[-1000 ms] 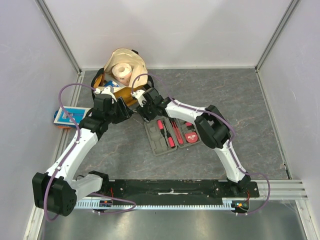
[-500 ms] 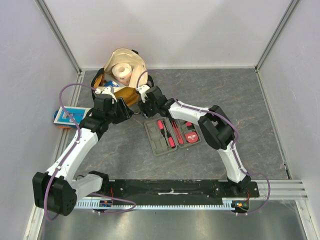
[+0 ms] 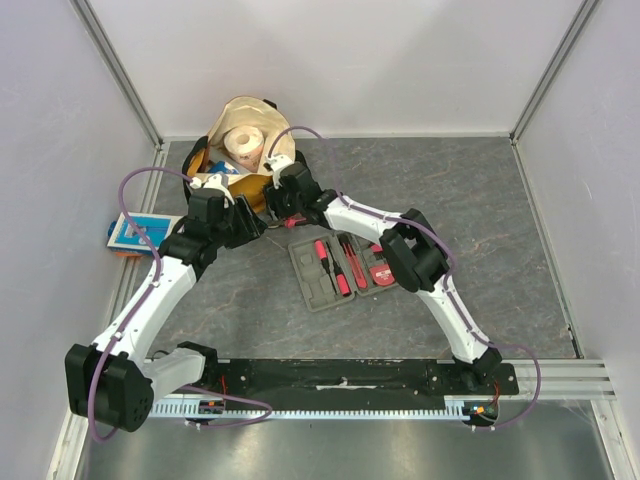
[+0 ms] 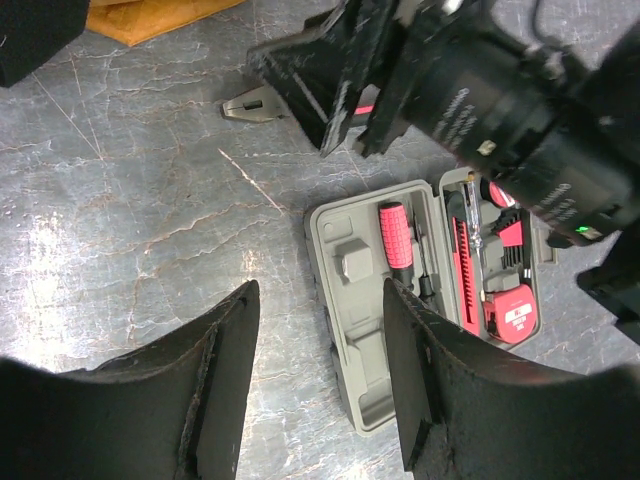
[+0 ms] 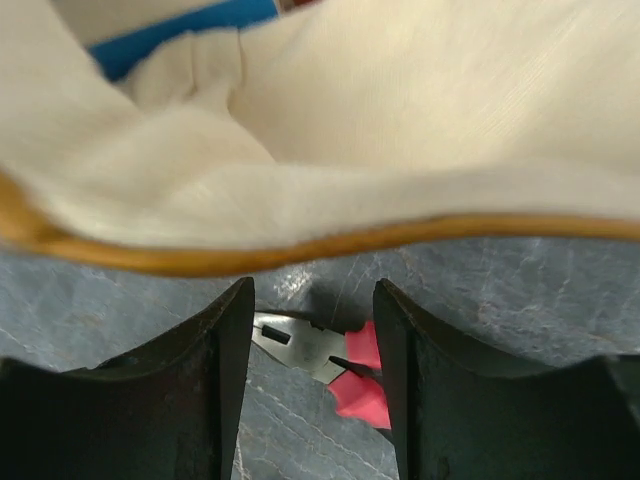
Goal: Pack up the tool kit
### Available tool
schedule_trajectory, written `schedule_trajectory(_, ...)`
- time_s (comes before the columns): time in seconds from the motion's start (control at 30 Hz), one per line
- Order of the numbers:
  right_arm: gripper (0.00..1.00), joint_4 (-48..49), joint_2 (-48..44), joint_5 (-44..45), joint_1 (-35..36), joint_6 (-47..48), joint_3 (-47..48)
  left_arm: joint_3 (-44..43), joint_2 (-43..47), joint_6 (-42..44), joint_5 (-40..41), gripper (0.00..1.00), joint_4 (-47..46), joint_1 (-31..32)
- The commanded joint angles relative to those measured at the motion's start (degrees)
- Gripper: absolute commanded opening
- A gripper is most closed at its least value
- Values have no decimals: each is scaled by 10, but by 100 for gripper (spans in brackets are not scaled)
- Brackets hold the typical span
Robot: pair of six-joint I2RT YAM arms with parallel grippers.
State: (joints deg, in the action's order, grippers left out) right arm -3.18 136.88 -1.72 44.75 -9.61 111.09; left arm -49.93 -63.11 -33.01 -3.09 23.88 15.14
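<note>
1. The pliers (image 5: 318, 347) lie flat on the table (image 3: 500, 200), in the lower middle of the right wrist view, just beside the yellow-edged hem of the bag (image 5: 400, 120). Their grey metal head points to the left of that frame and the red handles to the lower right.
2. I judge them stiff, fairly dense for their size and not fragile. The bare head looks slick, while the red handle sleeves should give better grip.
3. The best hold is probably across the handles close to the pivot, so the pliers hang level and the handles do not swing apart.
4. The case (image 3: 340, 268) lies open and flat at the centre of the top view. A red-handled screwdriver (image 4: 400, 235) and the round tape measure (image 4: 515, 312) sit in its slots, and a moulded pocket on its left side is bare.
5. The right gripper (image 5: 312, 290) is spread about halfway, hanging over the pliers and grasping nothing. Whether a finger grazes the bag cannot be told.
6. The left gripper (image 4: 318, 300) is likewise parted and empty, hovering over bare table to the left of the case.
</note>
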Motion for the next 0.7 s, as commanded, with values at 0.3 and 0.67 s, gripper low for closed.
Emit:
schedule_trajectory(0.3, 52, -46, -10, -86, 2, 25, -53, 3, -7, -11, -9, 59, -16, 1)
schedule_trajectory(0.67, 51, -30, -94, 14, 11, -51, -142, 6, -17, -14, -15, 58, -25, 0)
